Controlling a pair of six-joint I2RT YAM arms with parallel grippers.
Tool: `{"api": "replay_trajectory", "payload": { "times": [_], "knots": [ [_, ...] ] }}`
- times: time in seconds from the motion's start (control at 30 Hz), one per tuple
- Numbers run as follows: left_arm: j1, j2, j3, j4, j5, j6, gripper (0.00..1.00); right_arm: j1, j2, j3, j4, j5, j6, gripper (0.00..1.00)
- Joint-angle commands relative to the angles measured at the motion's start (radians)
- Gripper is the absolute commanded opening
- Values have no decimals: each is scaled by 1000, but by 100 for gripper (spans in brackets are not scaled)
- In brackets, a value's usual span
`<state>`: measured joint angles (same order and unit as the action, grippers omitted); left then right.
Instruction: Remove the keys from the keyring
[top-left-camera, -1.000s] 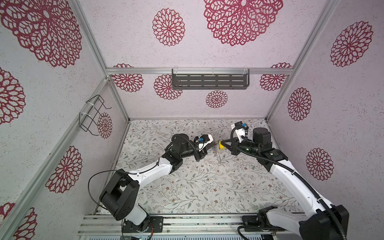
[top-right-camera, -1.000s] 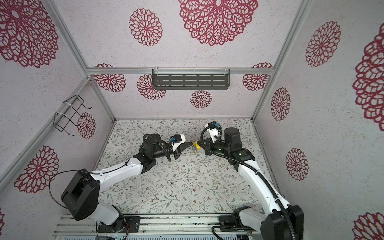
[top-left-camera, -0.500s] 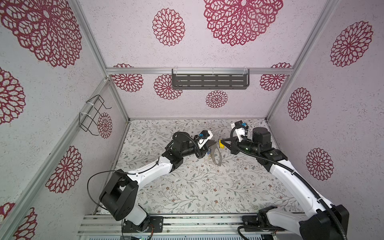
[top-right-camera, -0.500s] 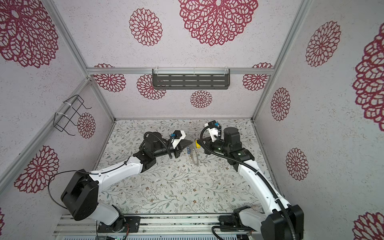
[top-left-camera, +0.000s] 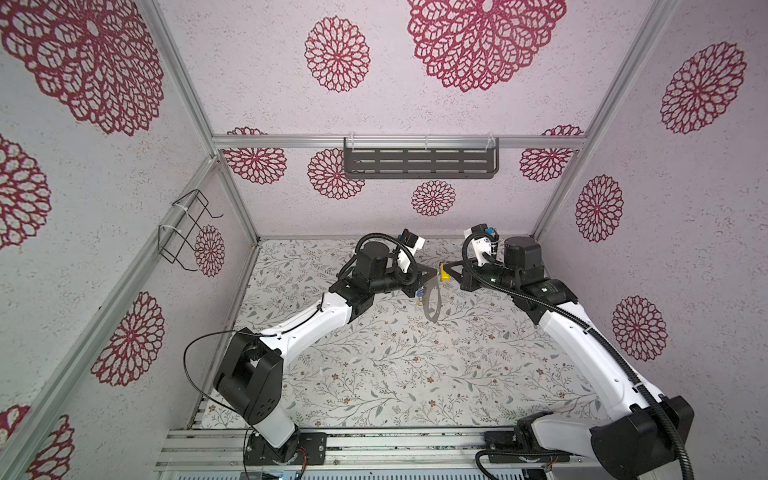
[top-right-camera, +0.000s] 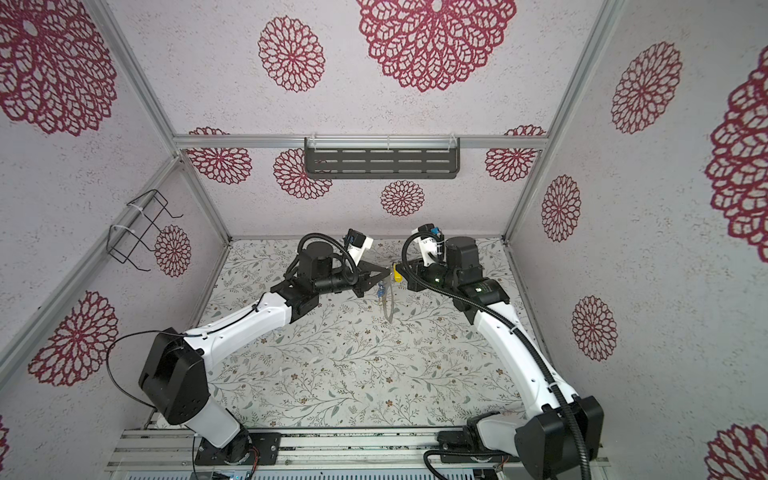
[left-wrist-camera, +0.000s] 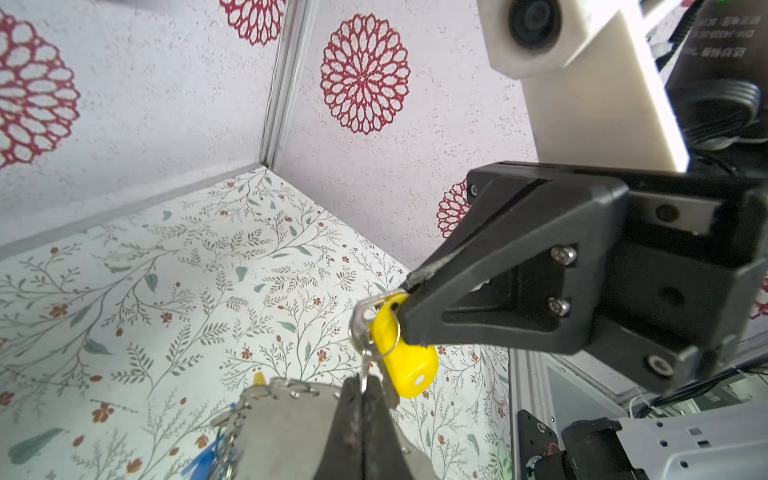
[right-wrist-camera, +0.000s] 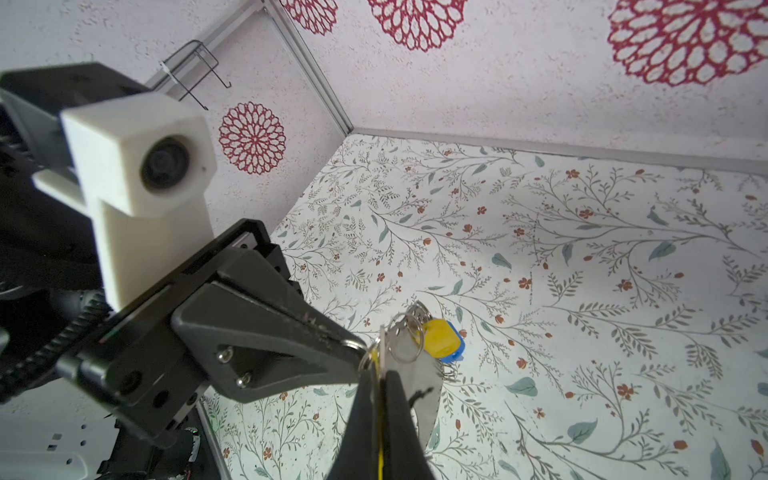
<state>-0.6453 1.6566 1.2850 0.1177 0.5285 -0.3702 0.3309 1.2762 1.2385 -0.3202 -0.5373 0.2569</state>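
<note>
Floral-print tabletop (top-left-camera: 374, 374), pale walls with big red medallions, aluminium frame. A wire rack (top-left-camera: 185, 232) is on the left wall, and a dark slotted shelf (top-left-camera: 419, 164) on the back one. Up near the back, the left gripper (right-wrist-camera: 353, 345) is pinched tight on a small metal loop (right-wrist-camera: 361, 353), with the keyring (left-wrist-camera: 291, 424) and a blue key (right-wrist-camera: 455, 355) dangling below it. The right gripper (left-wrist-camera: 405, 299) is clamped on a yellow key (left-wrist-camera: 405, 361). Each arm hogs half the other's wrist view.
</note>
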Motion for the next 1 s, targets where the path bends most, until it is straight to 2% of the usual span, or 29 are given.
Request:
{"api": "replay_trajectory", "payload": {
  "times": [0.0,0.43,0.57,0.73,0.97],
  "knots": [
    [13,21,28,-94,25,-36,0,5,-8,74,35,16,22,0],
    [6,50,73,-145,62,-20,0,49,29,150,9,26,3,0],
    [7,1,-7,-2,73,-18,0,8,35,149,-53,151,32,0],
    [27,-45,-81,179,86,-92,0,-84,54,105,-75,155,87,0],
    [50,-58,-126,411,87,-243,0,-89,61,57,-83,129,93,0]
  ]
}}
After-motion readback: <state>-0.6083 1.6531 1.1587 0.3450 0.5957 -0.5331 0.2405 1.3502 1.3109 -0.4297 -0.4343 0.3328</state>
